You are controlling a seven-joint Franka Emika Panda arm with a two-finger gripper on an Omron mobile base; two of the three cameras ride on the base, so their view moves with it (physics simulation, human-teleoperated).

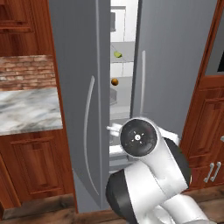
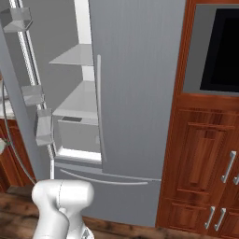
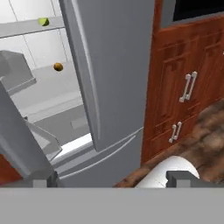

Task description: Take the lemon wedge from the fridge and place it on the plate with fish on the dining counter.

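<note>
The fridge [image 1: 78, 87] has its left door swung part open, right door [image 3: 113, 65] shut, so a narrow vertical gap shows the white inside. Gripper [image 3: 111, 179] sits low in front of the fridge, jaws spread wide with nothing between them; two dark tips stand at the bottom of the hand view, far apart. Lemon wedge [image 3: 43, 21] lies on an upper grey shelf [image 3: 26, 28], well above and left of the jaws in the hand view, deep inside. Small orange-brown ball [image 3: 57, 67] rests on the shelf below it, also up-left of the jaws and nearer. In the left base view the wedge [image 1: 117, 54] and ball [image 1: 114, 82] both show in the gap, straight above the arm's round joint. Edge of the shut right door stands just right of the gap, and the open left door with its bins [image 2: 43, 126] hems the other side. Wood cabinets [image 3: 183, 87] with silver handles stand right of the jaws. A marble desk [image 1: 26, 109] lies off left, well apart.
</note>
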